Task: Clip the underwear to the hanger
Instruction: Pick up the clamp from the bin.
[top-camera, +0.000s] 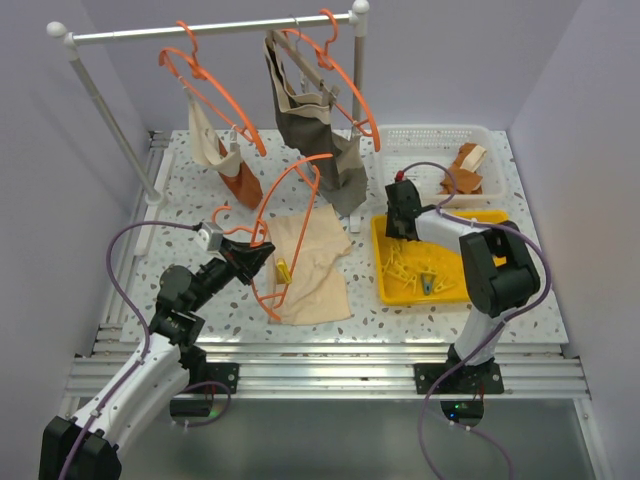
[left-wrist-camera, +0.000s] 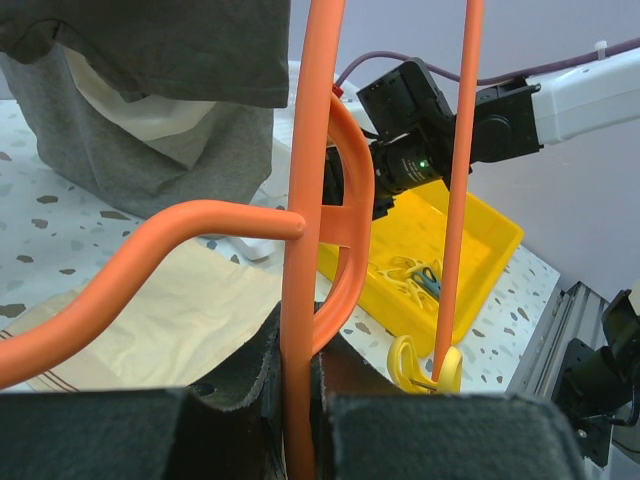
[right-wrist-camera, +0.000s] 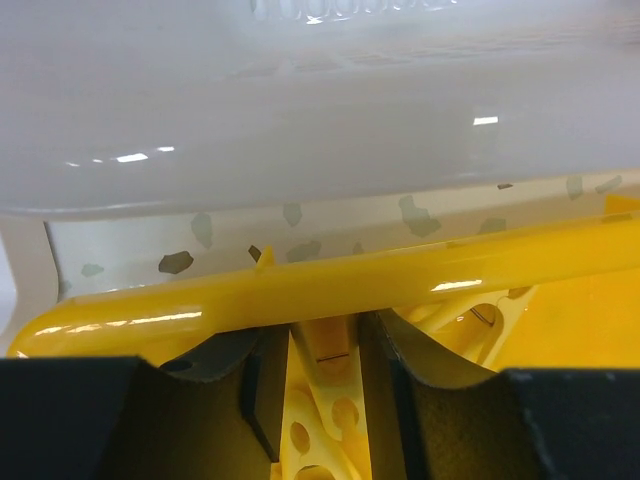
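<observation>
Only partly visible — underwear under the hanger.

Yellow tray of pegs beside a white basket, dark grey garment on the rail.

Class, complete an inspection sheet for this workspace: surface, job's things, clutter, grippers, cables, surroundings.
Surface: speckled table, partly covered.
Job's things: underwear lies flat; hanger held raised at its edge, attached clip on it.
Clutter: yellow tray of clips; white basket holding rust cloth.
Grippers: left gripper shut on the hanger; right gripper in the tray, shut on a loose clip.
Cables: purple cable loops beside each arm.
Surroundings: rail with hung garments; plain walls.
</observation>
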